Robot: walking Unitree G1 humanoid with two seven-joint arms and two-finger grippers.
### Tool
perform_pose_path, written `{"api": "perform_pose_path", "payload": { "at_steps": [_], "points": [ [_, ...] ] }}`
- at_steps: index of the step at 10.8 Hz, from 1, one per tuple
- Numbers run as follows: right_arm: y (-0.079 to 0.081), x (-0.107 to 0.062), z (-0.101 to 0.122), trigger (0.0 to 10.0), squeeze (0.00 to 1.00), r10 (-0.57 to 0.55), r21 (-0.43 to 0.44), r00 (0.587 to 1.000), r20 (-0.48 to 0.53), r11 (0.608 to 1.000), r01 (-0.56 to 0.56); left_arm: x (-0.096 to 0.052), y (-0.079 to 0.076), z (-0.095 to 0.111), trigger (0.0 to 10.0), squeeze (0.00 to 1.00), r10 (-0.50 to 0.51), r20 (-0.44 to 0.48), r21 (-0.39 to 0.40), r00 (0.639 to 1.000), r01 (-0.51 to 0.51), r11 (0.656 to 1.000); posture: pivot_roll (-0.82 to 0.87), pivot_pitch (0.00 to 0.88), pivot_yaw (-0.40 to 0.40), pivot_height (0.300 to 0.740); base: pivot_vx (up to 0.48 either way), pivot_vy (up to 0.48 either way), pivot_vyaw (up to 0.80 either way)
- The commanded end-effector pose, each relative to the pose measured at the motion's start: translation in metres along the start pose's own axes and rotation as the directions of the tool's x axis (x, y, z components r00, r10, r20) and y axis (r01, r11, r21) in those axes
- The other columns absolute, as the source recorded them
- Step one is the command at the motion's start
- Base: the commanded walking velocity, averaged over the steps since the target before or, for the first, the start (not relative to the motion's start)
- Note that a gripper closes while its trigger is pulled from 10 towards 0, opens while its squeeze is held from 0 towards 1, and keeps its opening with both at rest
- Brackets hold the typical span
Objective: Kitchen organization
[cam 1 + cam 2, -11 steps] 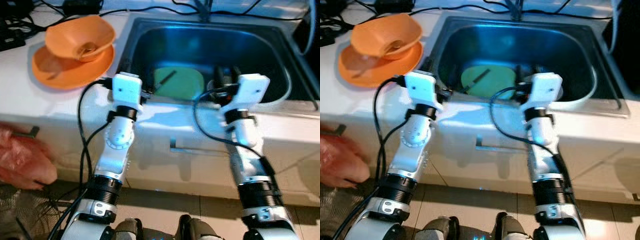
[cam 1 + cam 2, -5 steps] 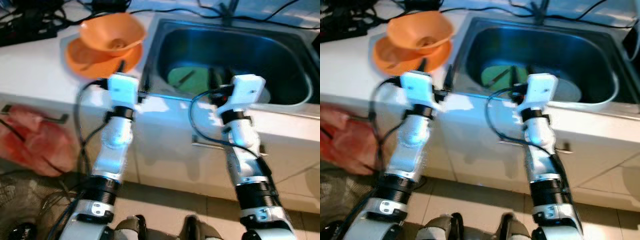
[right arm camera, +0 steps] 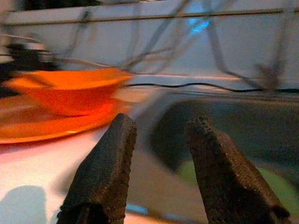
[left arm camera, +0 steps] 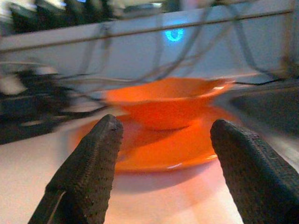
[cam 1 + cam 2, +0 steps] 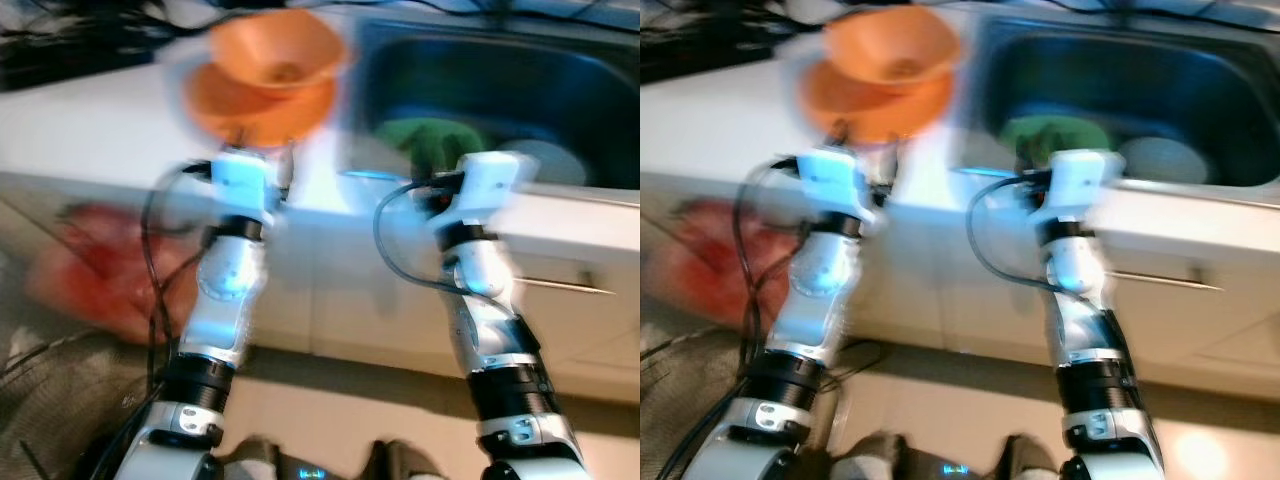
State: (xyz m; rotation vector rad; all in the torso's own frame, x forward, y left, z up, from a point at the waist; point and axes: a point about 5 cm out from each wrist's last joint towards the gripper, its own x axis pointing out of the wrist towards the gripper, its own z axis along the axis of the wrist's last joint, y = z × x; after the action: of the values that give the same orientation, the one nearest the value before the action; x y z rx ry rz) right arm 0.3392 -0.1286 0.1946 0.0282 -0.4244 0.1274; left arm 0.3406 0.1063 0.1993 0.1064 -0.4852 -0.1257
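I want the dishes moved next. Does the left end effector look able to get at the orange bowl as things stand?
Probably yes. The left end effector is open and faces the orange bowl, which sits on the orange plate on the counter, with nothing between them.

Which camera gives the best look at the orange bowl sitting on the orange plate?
The left wrist view: the orange bowl sits close and centred between the open left gripper fingers, on the orange plate. The right wrist view catches it blurred at the edge; both eye views show it from above, smeared by motion.

Orange plate [image 4: 154,154] on white counter [image 5: 90,120]
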Motion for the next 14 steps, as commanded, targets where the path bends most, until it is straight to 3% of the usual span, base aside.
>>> {"api": "perform_pose_path", "payload": {
  "at_steps": [1,4,8,14],
  "points": [
    [-0.0071,-0.0022,0.0008,10.0,0.0,-0.02,-0.007,1.0,0.006,1.0,0.021,-0.0008,-0.009,0.0004,10.0,0.0,-0.024,-0.004,-0.012,1.0,0.024,1.0,0.08,0.197,0.012,0.74,0.0,0.0,0.0],
    [-0.0088,-0.0023,-0.0004,10.0,0.0,-0.031,-0.004,0.999,-0.006,0.999,0.031,-0.0013,-0.009,-0.0003,10.0,0.0,-0.022,-0.009,-0.016,1.0,0.022,1.0,0.08,0.199,0.009,0.74,0.0,0.0,0.0],
    [-0.0081,-0.0018,-0.0024,10.0,0.0,-0.031,-0.004,0.999,-0.02,1.0,0.031,-0.0021,-0.0076,-0.0014,10.0,0.0,-0.018,-0.016,-0.015,1.0,0.018,1.0,0.08,0.201,0.008,0.74,0.0,0.0,-0.74],
    [-0.0077,-0.0018,-0.0025,10.0,0.0,-0.029,0.005,0.999,-0.019,1.0,0.03,-0.0022,-0.0071,0.0001,10.0,0.0,-0.015,-0.007,-0.008,1.0,0.015,1.0,0.08,0.2,0.005,0.74,0.099,0.0,0.0]
  ]
}}
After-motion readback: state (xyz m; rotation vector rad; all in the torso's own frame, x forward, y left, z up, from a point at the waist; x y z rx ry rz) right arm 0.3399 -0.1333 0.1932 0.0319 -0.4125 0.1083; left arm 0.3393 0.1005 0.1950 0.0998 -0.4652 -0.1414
